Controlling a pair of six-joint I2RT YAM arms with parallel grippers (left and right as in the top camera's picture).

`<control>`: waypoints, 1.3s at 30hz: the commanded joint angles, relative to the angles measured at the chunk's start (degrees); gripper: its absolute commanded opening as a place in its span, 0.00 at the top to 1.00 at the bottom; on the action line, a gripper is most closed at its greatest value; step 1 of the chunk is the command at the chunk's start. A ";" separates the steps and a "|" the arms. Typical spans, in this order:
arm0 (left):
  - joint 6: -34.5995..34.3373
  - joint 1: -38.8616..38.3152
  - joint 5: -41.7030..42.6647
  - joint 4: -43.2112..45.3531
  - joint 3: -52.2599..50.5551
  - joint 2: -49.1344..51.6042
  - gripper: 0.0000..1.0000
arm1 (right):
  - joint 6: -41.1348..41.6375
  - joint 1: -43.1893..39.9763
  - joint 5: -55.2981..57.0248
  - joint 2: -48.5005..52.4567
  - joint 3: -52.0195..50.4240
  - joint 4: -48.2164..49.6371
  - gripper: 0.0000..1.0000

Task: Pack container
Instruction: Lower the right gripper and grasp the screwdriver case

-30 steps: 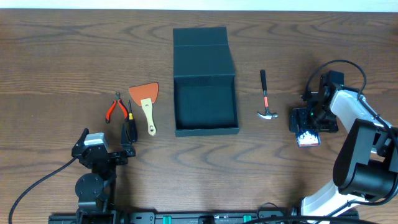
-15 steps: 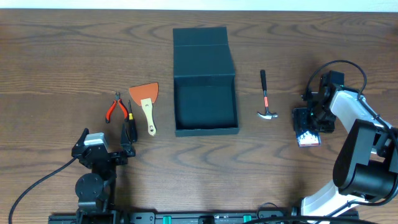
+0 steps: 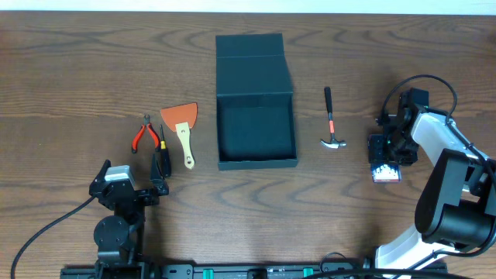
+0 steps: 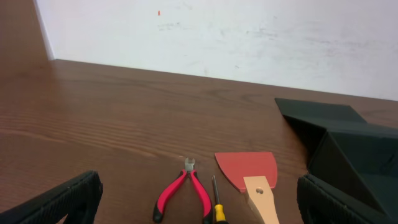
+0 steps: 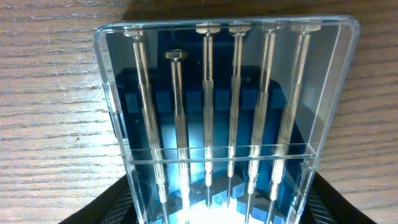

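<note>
The left gripper (image 3: pixel 128 184), spread wide, sits near red pliers (image 3: pixel 144 136), a screwdriver (image 3: pixel 162 155) and a scraper (image 3: pixel 180 128). The container (image 3: pixel 256 128) lies mid-table, its long axis running away from the robot and its lid open at the far end. Right of it lies a hammer (image 3: pixel 331 120). The right gripper (image 3: pixel 385 159) pinches a clear screwdriver case (image 5: pixel 211 106).

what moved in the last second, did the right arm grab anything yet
The right gripper stayed in place and closed on the clear screwdriver case. Its fingers flank the case, and grip it. The case, hammer, container, pliers, scraper and left gripper stayed put.
</note>
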 commanded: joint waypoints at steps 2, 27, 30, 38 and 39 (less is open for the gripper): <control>0.76 0.31 -0.24 -0.98 -1.75 -0.35 0.01 | 0.81 -0.50 -0.83 0.74 -1.42 0.04 0.49; 0.76 0.33 -0.24 -0.98 -1.73 -0.35 0.01 | 1.86 -0.39 -2.64 0.63 -0.63 -0.50 0.55; 0.74 0.33 -0.24 -0.98 -1.73 -0.35 0.02 | 1.86 -0.39 -2.62 0.59 0.07 -1.27 0.56; 0.76 0.33 -0.24 -0.98 -1.73 -0.35 0.01 | 1.86 -0.39 -2.64 0.52 1.14 -2.58 0.57; 0.74 0.31 -0.24 -0.98 -1.75 -0.35 0.01 | 1.88 -0.39 -2.64 0.52 1.22 -2.62 0.57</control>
